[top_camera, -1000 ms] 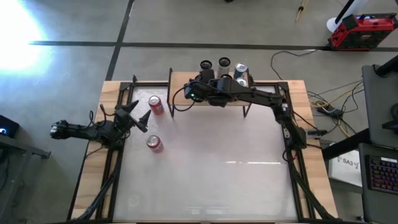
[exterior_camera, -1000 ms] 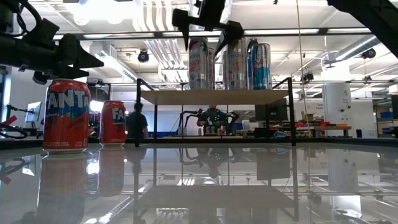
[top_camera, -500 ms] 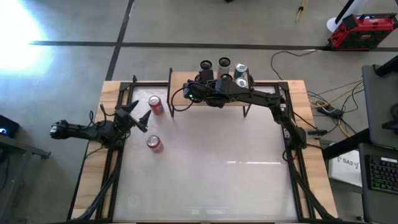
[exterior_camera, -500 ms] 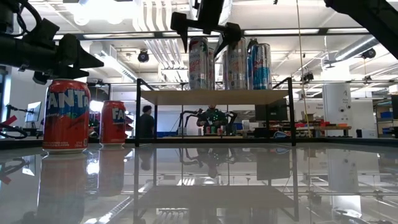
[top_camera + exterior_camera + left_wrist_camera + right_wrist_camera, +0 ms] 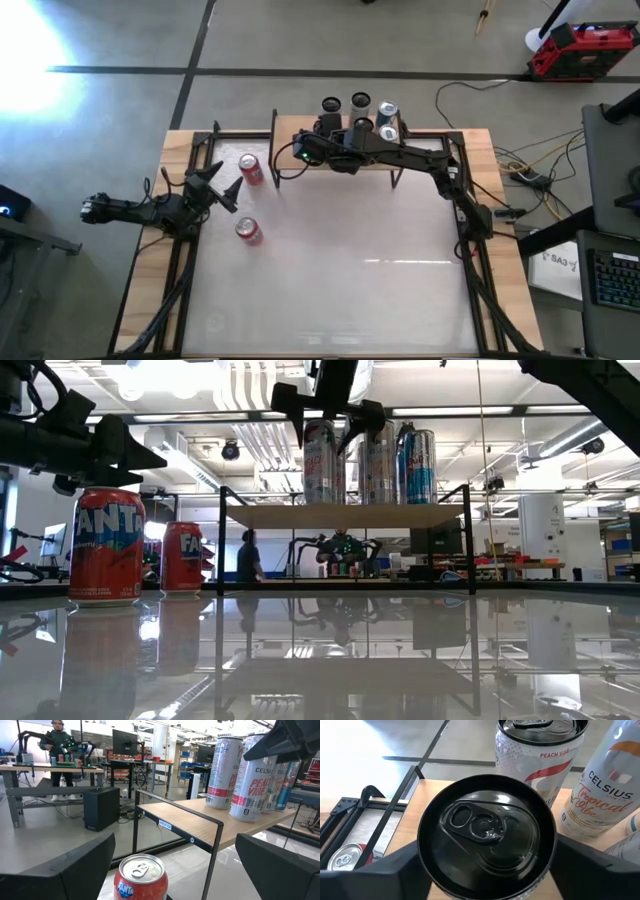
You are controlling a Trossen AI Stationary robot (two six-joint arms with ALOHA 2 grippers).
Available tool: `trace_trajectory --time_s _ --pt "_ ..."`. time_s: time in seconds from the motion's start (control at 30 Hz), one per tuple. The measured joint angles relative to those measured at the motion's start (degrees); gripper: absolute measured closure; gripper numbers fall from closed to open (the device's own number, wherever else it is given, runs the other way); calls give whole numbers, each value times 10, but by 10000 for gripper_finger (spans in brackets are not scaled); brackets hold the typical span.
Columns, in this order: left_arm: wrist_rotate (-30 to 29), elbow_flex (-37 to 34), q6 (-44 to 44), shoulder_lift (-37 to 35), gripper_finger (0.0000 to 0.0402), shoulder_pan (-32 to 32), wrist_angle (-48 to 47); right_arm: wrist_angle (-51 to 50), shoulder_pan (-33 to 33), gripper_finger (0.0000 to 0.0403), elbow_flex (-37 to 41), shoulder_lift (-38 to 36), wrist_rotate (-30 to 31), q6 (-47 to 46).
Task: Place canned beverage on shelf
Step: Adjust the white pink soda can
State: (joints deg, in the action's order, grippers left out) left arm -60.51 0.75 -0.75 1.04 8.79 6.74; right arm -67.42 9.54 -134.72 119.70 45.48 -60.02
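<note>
The can [image 5: 487, 827] is seen standing on the shelf [image 5: 345, 515], towards its end nearest the two Fanta cans [image 5: 250, 168], with three other cans [image 5: 418, 465] packed close beside it. The right pincer [image 5: 322, 422] is held directly over the shelf and straddles the can's top; whether the can is gripped or stood clear of cannot be told. The left pincer [image 5: 222, 183] is parked wide open beside the shelf, next to the Fanta cans on the bench [image 5: 350, 290]. The placement is judged nearly done, and the risk is judged to lie in the retreat. If the right pincer were lifted while the can is pinched, the can could be dragged up and tipped. If it were swung sideways, the tall neighbours could be knocked over or pushed off the shelf's edge, since little room is left between them.
</note>
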Motion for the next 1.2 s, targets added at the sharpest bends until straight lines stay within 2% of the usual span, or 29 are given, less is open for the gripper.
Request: trace_trajectory --time_s 0.13,0.23,0.8,1.0,1.2 --pt "0 0 0 0 3 0 0 0 0 134 0 0 0 0" --pt "0 0 0 0 3 0 0 0 0 149 0 0 0 2" --pt "0 0 0 0 3 0 0 -61 -12 143 0 -24 -9 -15" --pt "0 0 0 0 3 0 0 -67 -12 143 0 -24 22 -8" --pt "0 0 0 0 3 0 0 -74 -9 143 0 -22 26 -10"
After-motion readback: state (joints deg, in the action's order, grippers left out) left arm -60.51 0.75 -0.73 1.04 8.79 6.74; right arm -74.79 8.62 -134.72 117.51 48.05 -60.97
